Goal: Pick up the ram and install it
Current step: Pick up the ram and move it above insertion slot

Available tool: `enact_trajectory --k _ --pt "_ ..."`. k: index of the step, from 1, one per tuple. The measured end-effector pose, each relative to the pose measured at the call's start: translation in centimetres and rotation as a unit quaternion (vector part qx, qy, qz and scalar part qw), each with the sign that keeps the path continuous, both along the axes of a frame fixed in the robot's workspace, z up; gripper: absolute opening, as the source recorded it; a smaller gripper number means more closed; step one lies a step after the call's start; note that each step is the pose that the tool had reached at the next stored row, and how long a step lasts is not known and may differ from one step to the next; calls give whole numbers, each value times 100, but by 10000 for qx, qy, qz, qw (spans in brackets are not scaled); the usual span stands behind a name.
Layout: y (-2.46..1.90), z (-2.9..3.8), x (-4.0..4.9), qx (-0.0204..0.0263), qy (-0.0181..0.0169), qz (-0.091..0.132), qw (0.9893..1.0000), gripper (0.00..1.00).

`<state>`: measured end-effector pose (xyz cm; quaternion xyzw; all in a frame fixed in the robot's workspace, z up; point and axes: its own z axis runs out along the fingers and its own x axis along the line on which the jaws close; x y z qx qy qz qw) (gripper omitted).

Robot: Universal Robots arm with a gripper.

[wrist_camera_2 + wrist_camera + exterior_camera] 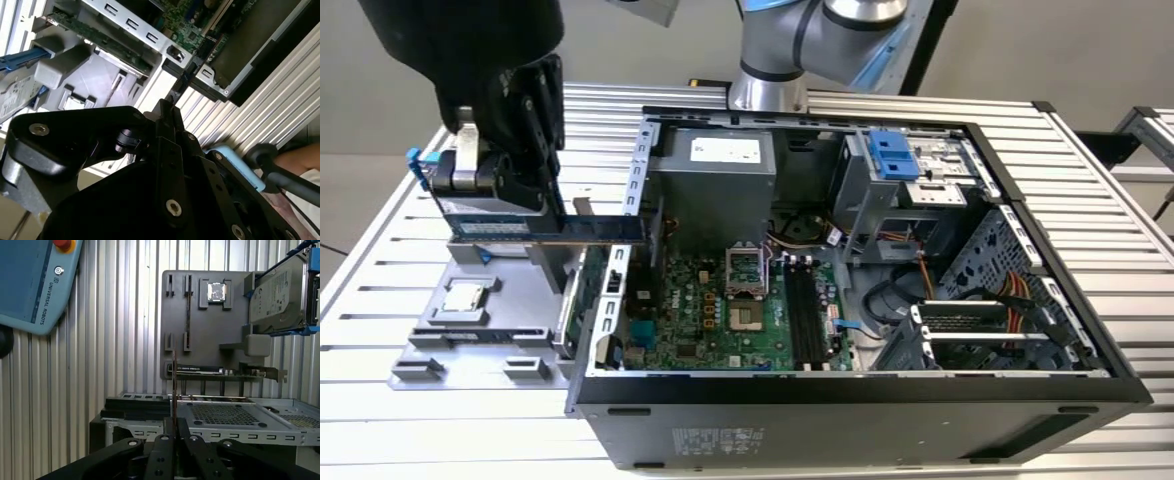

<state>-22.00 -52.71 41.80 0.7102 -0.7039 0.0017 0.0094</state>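
In the exterior view my black gripper (500, 200) hangs above the grey fixture plate (420, 345), at the view's left beside the open computer case (854, 395). It is shut on the ram (494, 228), a long blue stick with a gold lower edge, held level and reaching toward the case wall. In the first wrist view the ram (173, 390) shows edge-on as a thin strip rising from between my closed fingertips (172, 437). The long black memory slots (807, 315) lie on the motherboard inside the case, away from the ram. My gripper (167, 112) also shows in the second wrist view.
The fixture plate (205, 332) carries a processor (216, 291), a hard drive in blue rails (280, 295) and an upright card with a metal bracket (220, 371). A blue teach pendant (35, 280) lies on the ribbed table. The arm's base (767, 90) stands behind the case.
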Motion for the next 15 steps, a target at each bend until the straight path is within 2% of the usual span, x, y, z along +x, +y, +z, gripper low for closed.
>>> enact_trajectory --k 15 --pt "0 0 251 0 7 0 10000 0"
